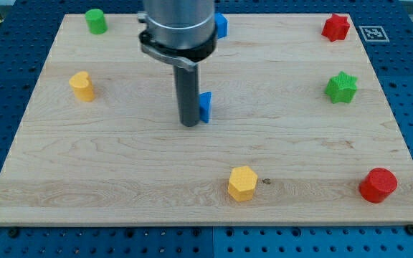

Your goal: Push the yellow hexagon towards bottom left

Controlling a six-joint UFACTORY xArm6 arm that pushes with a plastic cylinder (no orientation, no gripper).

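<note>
The yellow hexagon (241, 183) sits on the wooden board (120, 165) near the view's bottom, a little right of centre. My tip (190, 123) stands near the board's middle, up and to the left of the hexagon and well apart from it. A small blue block (206, 107) is right beside the rod on its right, partly hidden by it.
A second yellow block (82, 86) sits at the left. A green cylinder (96, 21) is at top left, a blue block (221, 26) at top centre behind the arm, a red star (335, 27) at top right, a green star (341, 87) at right, and a red cylinder (378, 185) at bottom right.
</note>
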